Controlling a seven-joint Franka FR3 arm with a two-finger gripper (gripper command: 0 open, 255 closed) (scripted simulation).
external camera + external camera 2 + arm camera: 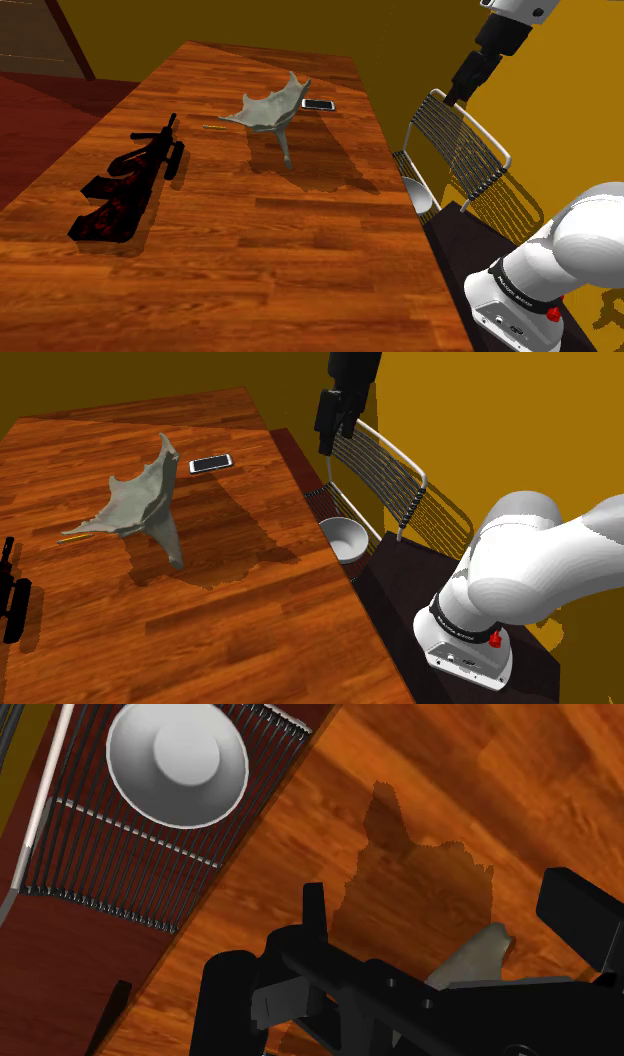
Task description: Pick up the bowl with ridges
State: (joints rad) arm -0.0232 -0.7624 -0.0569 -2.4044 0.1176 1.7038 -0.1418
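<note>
I see the gripper [327,440] hanging in the air over the wire rack [400,482]. In the wrist view its fingers stand wide apart, with nothing clasped and nothing touched. The pale bowl [343,539] lies in the rack's low part, just past the edge of the wooden surface [250,632]. In the second exterior view it sits at 6 o'clock from the gripper, well apart. A grey shape [270,108] stands on the surface at 10 o'clock from the bowl in the shoulder view, with a phone [318,104] at its 3 o'clock.

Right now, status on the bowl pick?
Fingers open, empty, up by the wire rack. White bowl sits in it, untouched. Rack's upright back may crowd the approach.
</note>
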